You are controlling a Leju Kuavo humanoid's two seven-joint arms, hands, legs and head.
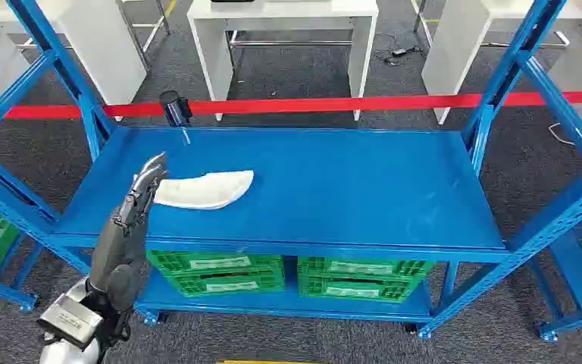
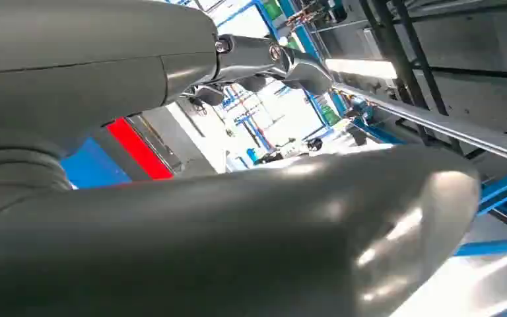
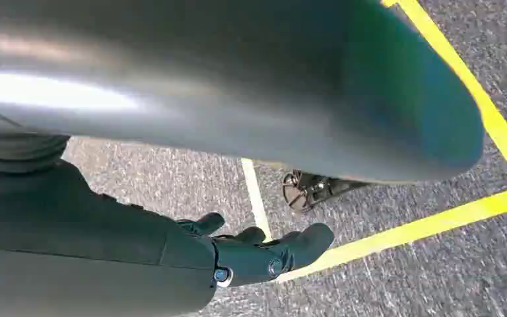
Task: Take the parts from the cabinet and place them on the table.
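A white curved part [image 1: 206,189] lies on the top of the blue cabinet shelf [image 1: 333,189], left of the middle. My left hand [image 1: 141,194] reaches up over the shelf's front left edge, fingers stretched out and apart, fingertips at the part's left end. I cannot tell whether they touch it. In the left wrist view the fingers [image 2: 274,58] stretch out straight with nothing between them and the thumb [image 2: 251,231]. My right hand [image 3: 264,254] hangs over the grey carpet, fingers loosely extended and holding nothing.
Green crates [image 1: 220,273] [image 1: 364,277] sit on the lower shelf. Blue uprights [image 1: 53,61] [image 1: 511,68] rise at the shelf's back corners. A black post [image 1: 174,108] and red barrier tape [image 1: 348,103] run behind, with white tables [image 1: 288,30] beyond. Yellow floor lines [image 3: 436,224] lie below the right hand.
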